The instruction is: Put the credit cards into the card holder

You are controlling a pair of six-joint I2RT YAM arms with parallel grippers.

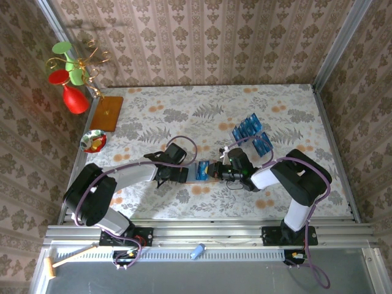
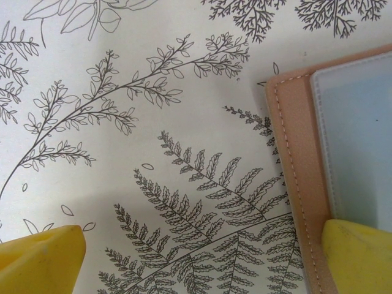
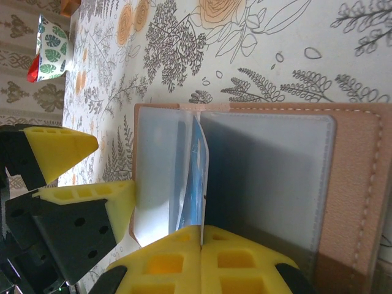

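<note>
Card holder (image 3: 352, 184): open flat on the table, tan cover with pale stitching along the edge, greyish clear sleeves inside.
Card (image 3: 197, 174): blue, standing on edge at the fold between two sleeves, partly tucked in.
Right pincer (image 3: 201, 245): yellow fingertips pressed together at the bottom edge, pinching the near end of the card.
Left pincer (image 3: 113, 168): at the left, yellow tips spread apart, lower tip touching the left edge of the card holder.
Bowl (image 3: 50, 49): top-left corner, leaf-patterned, well apart from the card holder.
Table (image 3: 263, 55): covered in a print of orange flowers and grey ferns.
</note>
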